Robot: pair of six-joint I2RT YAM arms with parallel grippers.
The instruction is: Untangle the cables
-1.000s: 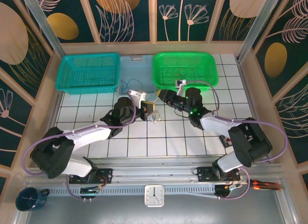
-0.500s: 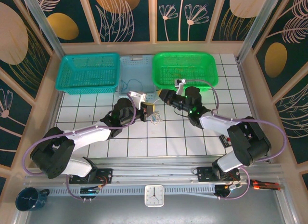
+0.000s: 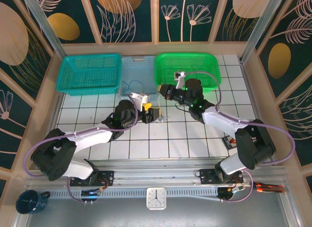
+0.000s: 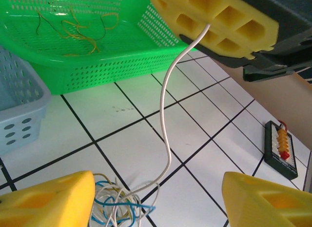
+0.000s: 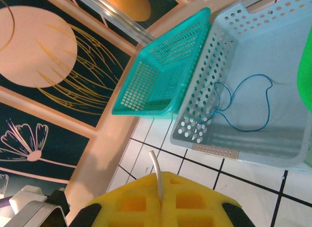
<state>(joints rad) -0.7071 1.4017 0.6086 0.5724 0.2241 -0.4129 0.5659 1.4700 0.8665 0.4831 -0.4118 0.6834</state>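
A small tangle of cables (image 4: 114, 203), white, blue and yellowish, lies on the white tiles (image 3: 159, 119). My left gripper (image 4: 156, 202) stands open well above it, and the tangle sits by the left fingertip (image 4: 48, 200). One white cable (image 4: 168, 114) rises from the tangle to my right gripper (image 4: 209, 29), which is shut on its end. In the right wrist view the white cable end (image 5: 155, 163) sticks out between the closed yellow pads (image 5: 126, 202). In the top view the right gripper (image 3: 165, 92) hovers behind the left gripper (image 3: 152, 111).
A green basket (image 3: 187, 71) holds yellowish wires (image 4: 78, 27). Between it and the teal basket (image 3: 90, 73), a light blue basket (image 3: 139, 66) holds a blue wire (image 5: 243, 105). A black connector block (image 4: 280, 149) lies on the tiles at right.
My left gripper has opened and let go of the tangle. My right gripper has shut on the white cable and drawn back toward the green basket, pulling the strand out.
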